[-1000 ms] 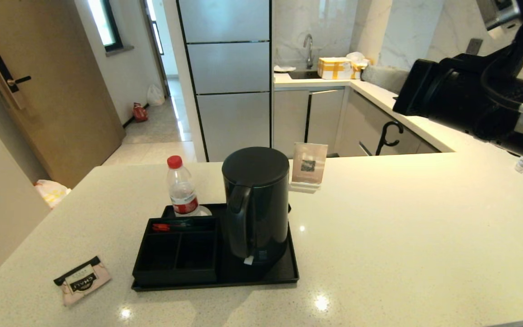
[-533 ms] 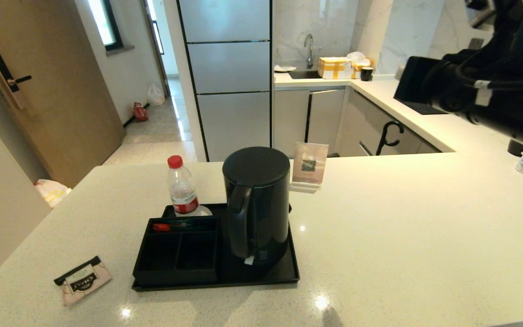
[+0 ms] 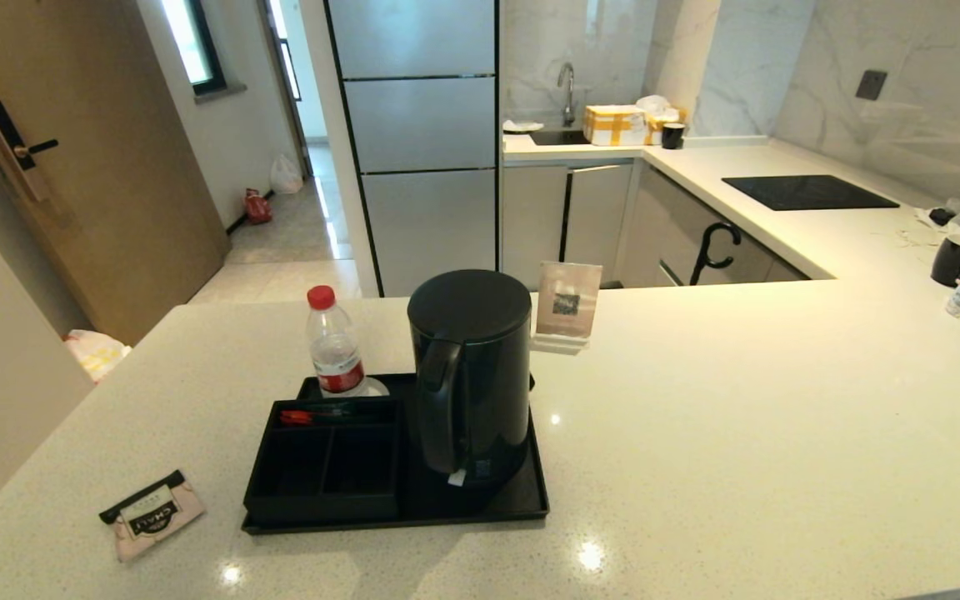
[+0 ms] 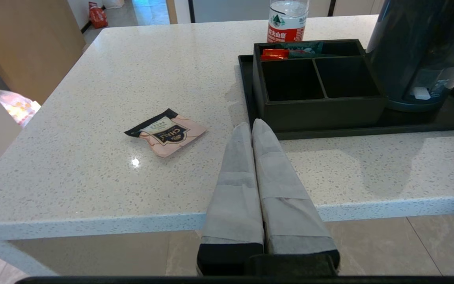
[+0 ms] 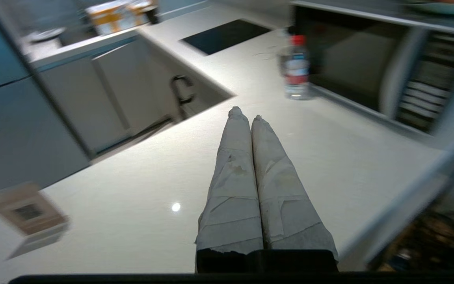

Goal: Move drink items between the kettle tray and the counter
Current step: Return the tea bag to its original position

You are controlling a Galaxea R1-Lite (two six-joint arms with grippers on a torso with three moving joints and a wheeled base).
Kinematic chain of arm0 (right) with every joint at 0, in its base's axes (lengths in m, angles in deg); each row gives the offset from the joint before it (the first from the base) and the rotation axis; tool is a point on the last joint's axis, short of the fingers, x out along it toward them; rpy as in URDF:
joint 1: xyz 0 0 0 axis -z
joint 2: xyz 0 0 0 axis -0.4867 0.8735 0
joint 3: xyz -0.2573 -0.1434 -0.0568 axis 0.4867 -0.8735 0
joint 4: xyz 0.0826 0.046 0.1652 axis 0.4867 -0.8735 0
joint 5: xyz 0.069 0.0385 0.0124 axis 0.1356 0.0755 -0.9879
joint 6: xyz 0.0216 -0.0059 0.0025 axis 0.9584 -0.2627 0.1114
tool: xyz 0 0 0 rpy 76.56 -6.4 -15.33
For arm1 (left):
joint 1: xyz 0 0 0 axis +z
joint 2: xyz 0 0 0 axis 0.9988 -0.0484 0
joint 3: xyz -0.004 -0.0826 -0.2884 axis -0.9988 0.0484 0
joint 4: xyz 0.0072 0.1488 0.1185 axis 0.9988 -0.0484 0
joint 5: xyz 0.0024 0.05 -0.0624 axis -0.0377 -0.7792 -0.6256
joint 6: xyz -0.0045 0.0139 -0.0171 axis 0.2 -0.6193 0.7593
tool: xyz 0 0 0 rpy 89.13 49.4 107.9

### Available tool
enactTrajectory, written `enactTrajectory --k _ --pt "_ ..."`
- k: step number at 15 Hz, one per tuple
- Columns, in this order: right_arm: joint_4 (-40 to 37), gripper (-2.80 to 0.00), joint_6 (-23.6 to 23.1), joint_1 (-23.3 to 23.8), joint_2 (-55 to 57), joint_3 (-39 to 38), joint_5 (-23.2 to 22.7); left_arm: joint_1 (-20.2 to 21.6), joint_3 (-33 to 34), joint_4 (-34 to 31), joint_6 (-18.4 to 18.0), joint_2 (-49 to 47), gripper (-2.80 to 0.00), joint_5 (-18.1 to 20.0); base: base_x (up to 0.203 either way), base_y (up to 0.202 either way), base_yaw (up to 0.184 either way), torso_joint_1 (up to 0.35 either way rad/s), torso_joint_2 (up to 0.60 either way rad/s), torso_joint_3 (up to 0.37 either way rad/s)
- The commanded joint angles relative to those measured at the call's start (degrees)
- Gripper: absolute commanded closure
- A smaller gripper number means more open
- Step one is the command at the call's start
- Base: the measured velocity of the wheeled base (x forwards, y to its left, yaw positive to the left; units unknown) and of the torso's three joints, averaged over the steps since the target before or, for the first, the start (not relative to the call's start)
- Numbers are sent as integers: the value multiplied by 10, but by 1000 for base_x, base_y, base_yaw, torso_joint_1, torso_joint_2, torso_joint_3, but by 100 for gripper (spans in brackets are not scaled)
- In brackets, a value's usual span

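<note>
Tea sachet: we see the flat pale-pink CHALI tea sachet (image 3: 150, 514) lying on the counter (image 3: 738, 433), outside the tray, at about 9 o'clock from it in the head view.
Kettle: the matte-black electric kettle (image 3: 470, 379) stands upright on the right half of the kettle tray (image 3: 522, 502), its loop handle facing us.
Tray: shallow black rectangle with a raised rim; its divided compartment box (image 3: 326, 458) sits in the left half, two near cells bare, red and green packets in the far strip.
Key relation: in the left wrist view the sachet (image 4: 166, 133) lies at about 10 o'clock from the left gripper (image 4: 252, 125), near but apart, its long axis slanting across the line of the fingers, black band at its far end.
Left gripper: cloth-wrapped fingers pressed together, nothing between them, hovering by the counter's near edge, just before the tray's near-left corner.
Right gripper (image 5: 244, 113): fingers likewise pressed together and bare, out over the right-hand run of the counter, well apart from the tray.
Nearer arm: we judge the left, by a wide margin, for the sachet.
Handling: we expect the thin, slick packet to lie flush on glossy speckled stone, so pinching an edge looks fiddly.
Bystanders: a clear water bottle (image 3: 334, 346) with red cap at the tray's far-left corner; a small card stand (image 3: 566, 307) behind the kettle.
</note>
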Motion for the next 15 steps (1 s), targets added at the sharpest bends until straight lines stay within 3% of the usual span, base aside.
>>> enactTrajectory --k 1,5,7,9,11,13,15 --pt "-92 0 -5 68 -203 -48 2 0 0 0 0 1 0 0 0 0 0 0 0 0" --pt "-342 0 -9 149 -418 -86 -49 0 0 0 0 1 0 0 0 0 0 0 0 0" --pt "-384 0 -13 162 -481 -121 -149 0 0 0 0 1 0 0 0 0 0 0 0 0" --pt "-346 0 -13 166 -489 -161 -281 0 0 0 0 1 0 0 0 0 0 0 0 0" --pt "-257 0 -8 167 -490 -225 -375 0 0 0 0 1 0 0 0 0 0 0 0 0" --pt "-237 0 -7 167 -490 -234 -390 0 0 0 0 1 0 0 0 0 0 0 0 0" --pt "-115 0 -13 167 -490 -317 -416 0 0 0 0 1 0 0 0 0 0 0 0 0"
